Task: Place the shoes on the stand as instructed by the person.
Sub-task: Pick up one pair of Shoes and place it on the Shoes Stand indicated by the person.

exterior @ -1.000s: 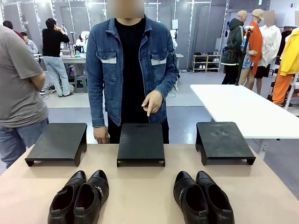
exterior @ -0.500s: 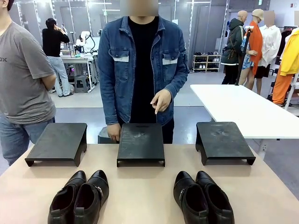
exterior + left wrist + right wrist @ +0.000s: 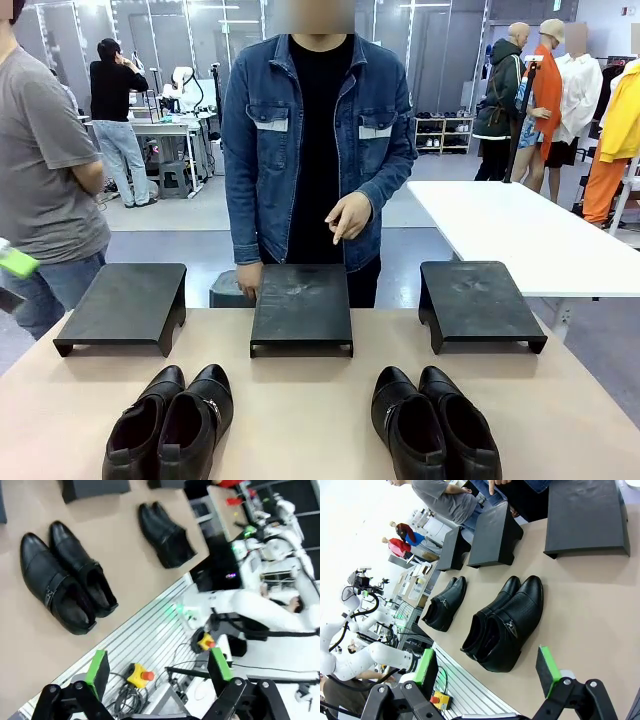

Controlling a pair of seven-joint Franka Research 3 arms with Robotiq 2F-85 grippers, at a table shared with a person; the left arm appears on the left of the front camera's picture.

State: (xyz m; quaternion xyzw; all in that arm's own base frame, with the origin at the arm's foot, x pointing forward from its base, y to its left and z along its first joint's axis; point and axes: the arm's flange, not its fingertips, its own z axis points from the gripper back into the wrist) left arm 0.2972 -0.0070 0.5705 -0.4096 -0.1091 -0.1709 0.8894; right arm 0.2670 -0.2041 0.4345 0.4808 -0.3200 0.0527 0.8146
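Workshop floor with benches and bystanders lies behind a beige counter (image 3: 300, 400), whose far edge carries three low black platform stands in a row. The middle black stand (image 3: 302, 305) is the mark for everything else. Far to its left, past the counter's near edge, the left pincer (image 3: 159, 669) hangs with its green pads spread wide and nothing between them. Left of the middle stand, and apart from it, sits the left black stand (image 3: 125, 300). Nearer the robot on that side lies the glossy black leather pair of shoes with buckled straps (image 3: 170, 420), side by side with toes toward the stands. Directly behind the middle stand is the person in a blue denim jacket (image 3: 318, 140). One hand (image 3: 248, 283) is down by its far left corner. The other hand (image 3: 348, 215) hovers above its far edge, forefinger pointing down at it. Nearer the robot and to the right lies the other buckled glossy black leather pair (image 3: 435, 425), toes likewise toward the stands. Right of the middle stand sits the right black stand (image 3: 478, 300). The right pincer (image 3: 486, 668) is also spread wide at the counter's near edge, gripping nothing.
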